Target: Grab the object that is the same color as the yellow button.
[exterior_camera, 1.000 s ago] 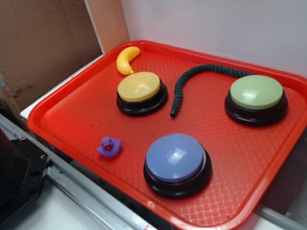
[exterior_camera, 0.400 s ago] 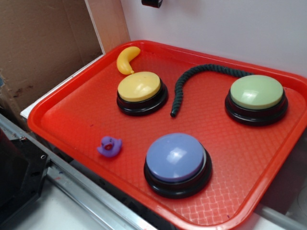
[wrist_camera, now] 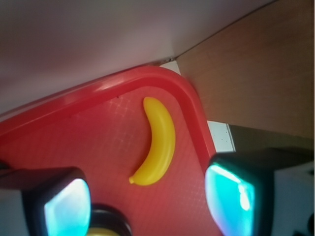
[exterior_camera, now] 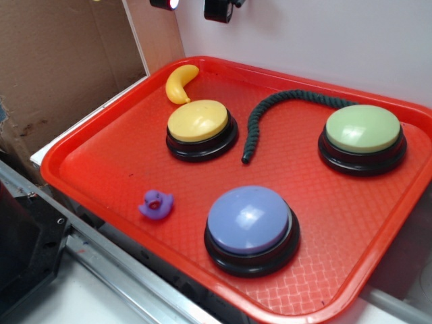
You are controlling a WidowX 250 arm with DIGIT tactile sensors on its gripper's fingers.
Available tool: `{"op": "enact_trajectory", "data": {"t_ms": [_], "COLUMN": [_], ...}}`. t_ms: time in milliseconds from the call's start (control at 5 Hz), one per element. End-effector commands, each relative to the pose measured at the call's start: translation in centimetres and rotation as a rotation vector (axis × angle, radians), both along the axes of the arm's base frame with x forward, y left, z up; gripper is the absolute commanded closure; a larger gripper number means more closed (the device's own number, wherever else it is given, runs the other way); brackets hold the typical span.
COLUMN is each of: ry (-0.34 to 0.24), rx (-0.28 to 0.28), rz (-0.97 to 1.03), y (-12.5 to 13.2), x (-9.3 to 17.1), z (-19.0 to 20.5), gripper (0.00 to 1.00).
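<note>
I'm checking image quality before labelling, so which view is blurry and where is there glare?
Wrist view: soft throughout, the gripper fingers glowing cyan beside the small curved yellow plastic banana. Exterior view: sharp, faint glare on the purple-blue domed button.

A plain pale wall (exterior_camera: 317, 40) rises behind the scene, evenly lit, with a faint soft shadow near its top. To the left stands brown cardboard (exterior_camera: 61, 67), meeting a wood-toned panel (exterior_camera: 155, 34) edged with a white strip. In front runs a metal rail (exterior_camera: 128, 280) above a whitish tabletop (exterior_camera: 54, 304), with a black block (exterior_camera: 23, 243) at far left.
</note>
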State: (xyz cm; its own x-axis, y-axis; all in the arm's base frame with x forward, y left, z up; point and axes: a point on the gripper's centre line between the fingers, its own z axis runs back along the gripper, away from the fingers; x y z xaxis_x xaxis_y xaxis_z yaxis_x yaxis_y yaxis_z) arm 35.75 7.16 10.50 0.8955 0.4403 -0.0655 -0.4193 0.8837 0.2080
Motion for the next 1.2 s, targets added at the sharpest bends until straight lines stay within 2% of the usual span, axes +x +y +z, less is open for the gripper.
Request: {"op": "enact_trajectory", "data": {"t_ms": [0, 400, 1000], "ry": [-0.115, -0.197, -0.136], "rx": [-0.048, -0.069, -0.121], "rz": [0.031, -0.055, -0.089], "y": [3.9, 5.7, 4.3], "x": [-2.0, -5.8, -4.2], "z": [0.2, 0.9, -2.6], "gripper": [0.0, 0.0, 0.0]}}
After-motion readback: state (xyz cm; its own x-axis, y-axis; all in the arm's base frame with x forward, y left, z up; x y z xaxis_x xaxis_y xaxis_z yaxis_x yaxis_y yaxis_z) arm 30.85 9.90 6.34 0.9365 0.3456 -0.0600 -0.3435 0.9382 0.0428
